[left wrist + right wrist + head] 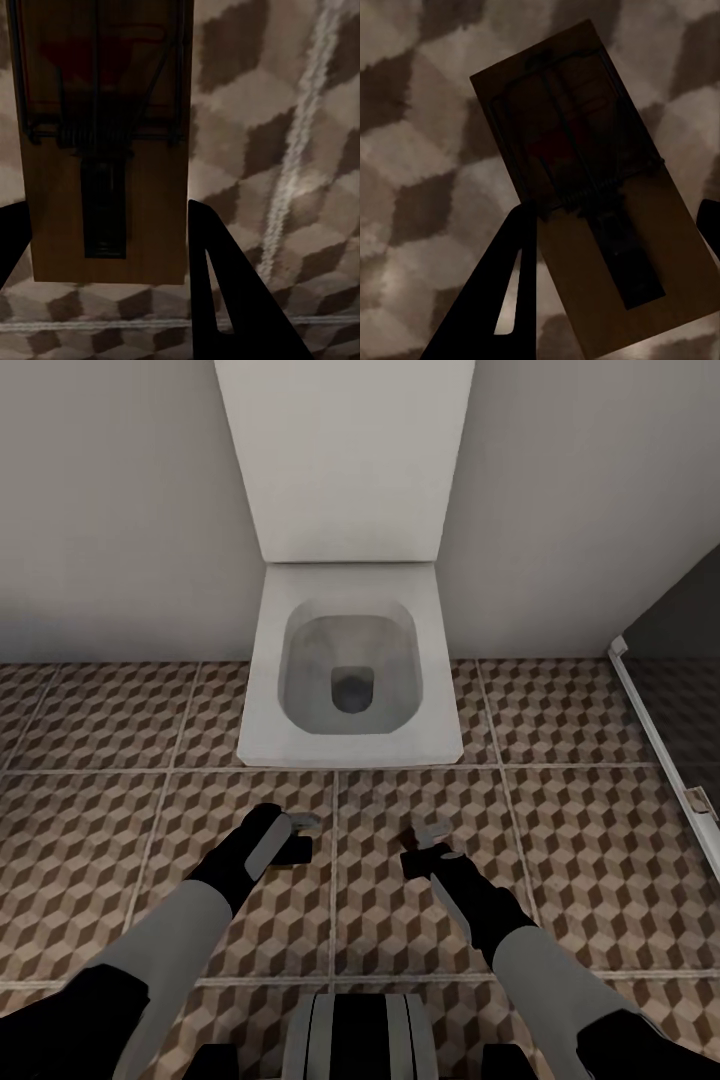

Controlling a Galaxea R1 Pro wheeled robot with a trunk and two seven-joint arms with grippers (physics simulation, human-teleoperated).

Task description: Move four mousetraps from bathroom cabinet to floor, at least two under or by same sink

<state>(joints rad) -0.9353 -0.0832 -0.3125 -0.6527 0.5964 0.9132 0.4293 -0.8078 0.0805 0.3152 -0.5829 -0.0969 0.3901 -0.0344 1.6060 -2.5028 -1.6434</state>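
Each pincer grips one mousetrap above the bathroom floor (560,740).

In the left wrist view, the left mousetrap (105,142) sits between the two dark fingers (225,300) of the left pincer (105,255). Its long axis runs along the fingers, with the red spot and wire spring at the far end and the plain board end nearest the camera.

In the right wrist view, the right mousetrap (592,195) lies tilted across the frame, clamped in the right pincer (615,255), with one finger (502,292) against its long edge. Its spring end also points away from the camera.

In the head view, the left pincer (300,835) and right pincer (420,845) hang side by side, apart, over the tiles just in front of a toilet (350,660). The traps are too small to resolve there.

The toilet is white, boxy and square-rimmed, with its lid raised against a plain pale wall (110,510). A white-framed dark panel (665,710) stands at the robot's right.

The floor tiles are large squares printed with a brown, beige and grey cube pattern, separated by pale grout lines. The traps are flat tan wooden boards with black wire.
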